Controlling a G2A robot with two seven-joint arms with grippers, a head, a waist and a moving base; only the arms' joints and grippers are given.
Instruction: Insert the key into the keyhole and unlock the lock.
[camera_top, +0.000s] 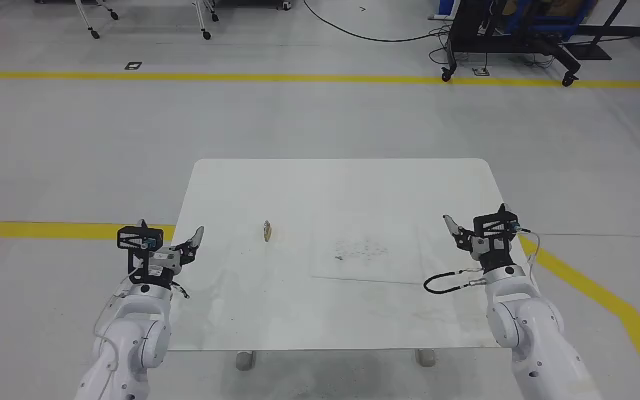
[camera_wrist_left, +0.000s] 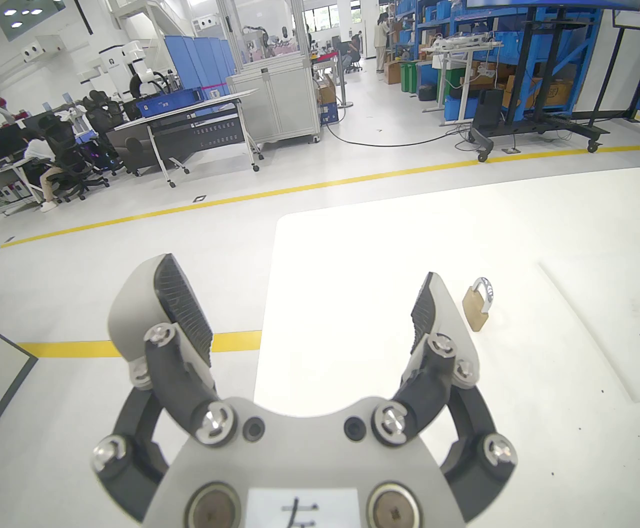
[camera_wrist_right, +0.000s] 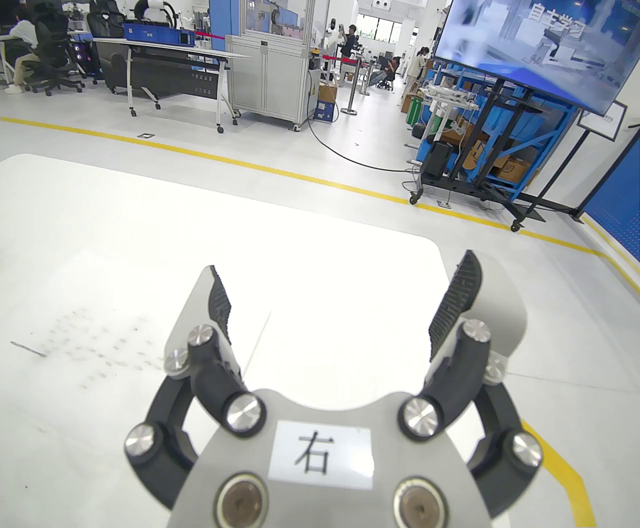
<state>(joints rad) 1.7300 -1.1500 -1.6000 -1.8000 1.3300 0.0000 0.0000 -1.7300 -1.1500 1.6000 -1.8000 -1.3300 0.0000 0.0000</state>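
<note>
A small brass padlock with a silver shackle stands upright on the white table, left of its centre. In the left wrist view the padlock sits just beyond one fingertip. My left gripper hovers at the table's left edge, open and holding nothing, a short way from the padlock; its fingers are spread wide. At the table's right edge my right gripper is open and holds nothing, with its fingers wide apart.
Faint grey scuff marks and a thin dark sliver lie on the tabletop right of centre. A black cable loops off my right arm near the table's front right.
</note>
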